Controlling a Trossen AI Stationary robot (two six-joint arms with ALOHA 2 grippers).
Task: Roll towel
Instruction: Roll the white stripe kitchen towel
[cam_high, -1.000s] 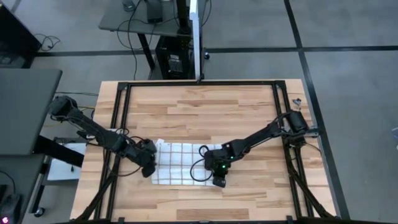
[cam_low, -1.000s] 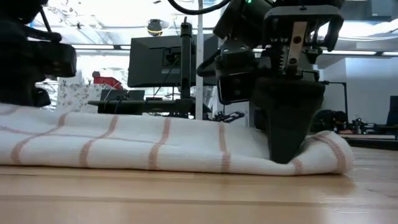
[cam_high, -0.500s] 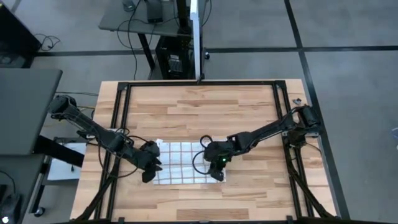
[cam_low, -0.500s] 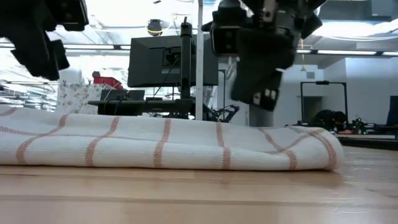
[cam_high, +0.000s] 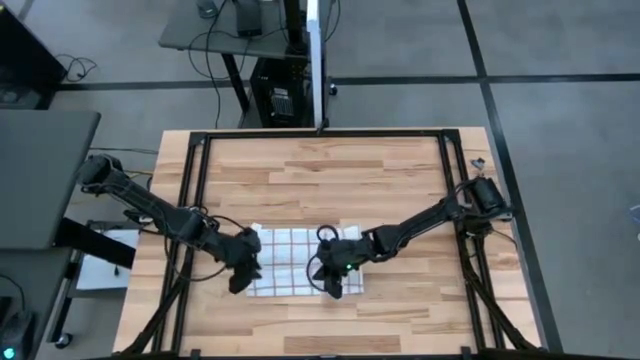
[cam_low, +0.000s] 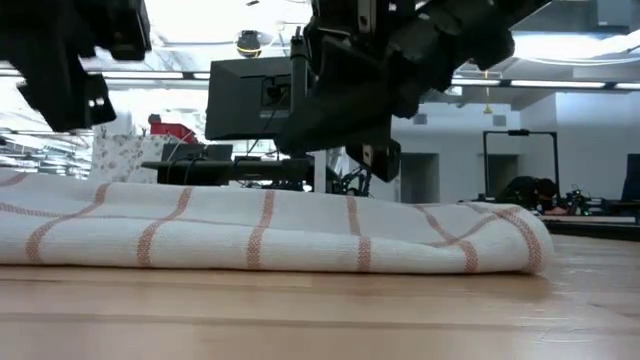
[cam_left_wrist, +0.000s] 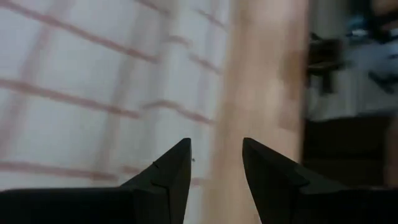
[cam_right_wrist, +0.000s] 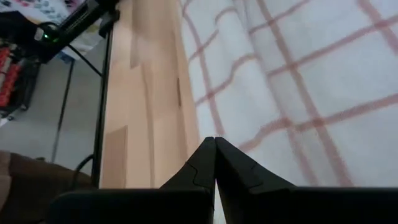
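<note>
The white towel (cam_high: 300, 262) with thin reddish-brown grid lines lies near the table's front, in several flat layers with a rounded fold at its right end (cam_low: 525, 240). My left gripper (cam_high: 243, 274) hovers open over the towel's left edge (cam_left_wrist: 205, 87), its fingers clear of the cloth. My right gripper (cam_high: 335, 282) is shut and empty, hovering above the towel's right half (cam_right_wrist: 292, 81). In the low view both arms hang above the cloth with a gap beneath them.
Bare wood (cam_high: 330, 180) covers the table's far half. A black frame rail (cam_high: 190, 200) runs along the table's sides. A strip of wood (cam_high: 300, 320) lies between the towel and the table's near edge.
My right gripper has risen off the towel's right end, where its fingers stood down on the cloth, and gone toward the table's left over the towel. My left gripper has risen a little. The towel's right end has settled into a smooth rounded fold.
</note>
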